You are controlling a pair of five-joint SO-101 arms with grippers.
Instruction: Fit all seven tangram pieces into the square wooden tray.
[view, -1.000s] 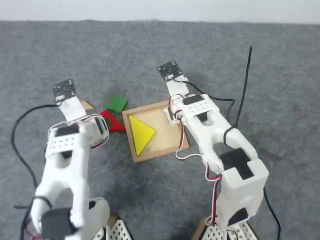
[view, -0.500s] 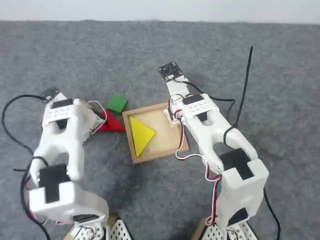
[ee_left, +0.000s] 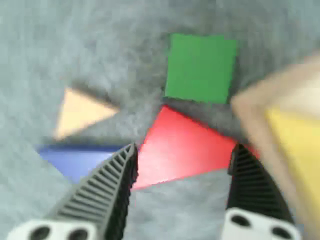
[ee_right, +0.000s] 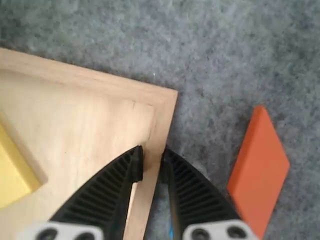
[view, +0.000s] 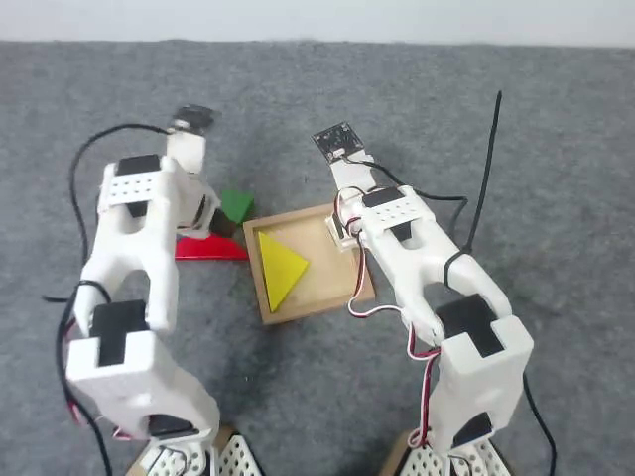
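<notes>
Left wrist view: left gripper [ee_left: 184, 152] spread over red triangle [ee_left: 192, 135] beside tray [ee_left: 251, 111] | right gripper [ee_right: 151, 152] pinching tray wall | step: likely picking red triangle | next: lower, close

Grey felt table [view: 516, 149], and mid-table sits the wooden tray [view: 313, 307]. On its left-edge side lies a red triangle [view: 213, 248], with a green square [view: 238, 203] toward the far edge. A tan triangle [ee_left: 80, 111] and blue piece [ee_left: 75, 157] lie nearby, and an orange parallelogram [ee_right: 258, 167] lies off a tray corner.

Blue piece [ee_left: 75, 159] seems partly hidden behind left claw [ee_left: 184, 152]
</notes>
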